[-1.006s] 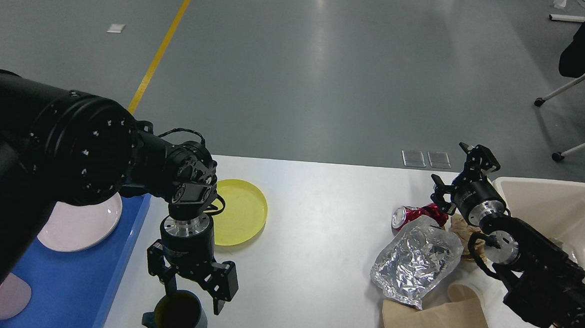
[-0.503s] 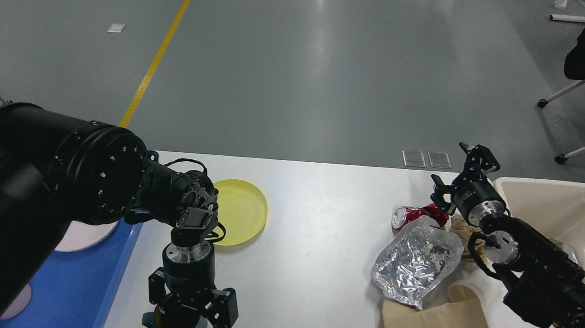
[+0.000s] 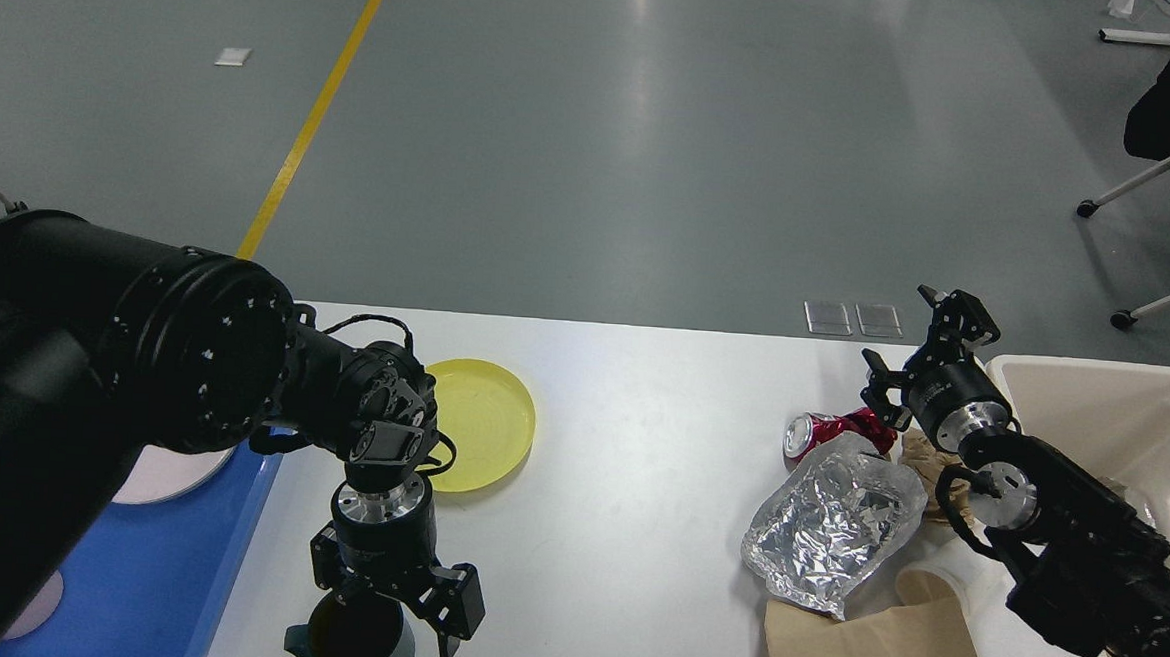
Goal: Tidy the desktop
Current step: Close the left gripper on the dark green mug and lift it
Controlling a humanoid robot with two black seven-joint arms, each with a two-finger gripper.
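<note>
The white table [image 3: 637,491] fills the lower half of the head view, its far edge running straight against the grey floor [image 3: 594,149]. The left arm reaches in from the left and bends its wrist downward, so the left end effector [image 3: 392,614] points at the near edge, fingers spread apart around the rim of a dark mug [image 3: 353,639], not visibly pressing it. Just behind the wrist lies a yellow plate [image 3: 485,423]; a blue tray [image 3: 162,567] borders the table's left side. The right arm comes from the lower right, its right end effector [image 3: 919,356] raised with fingers apart and nothing between them, above a crushed red can [image 3: 825,431], foil bag [image 3: 830,522] and brown paper [image 3: 868,654]. A beige bin [image 3: 1121,417] sits at the right edge. The table's middle is bare.
</note>
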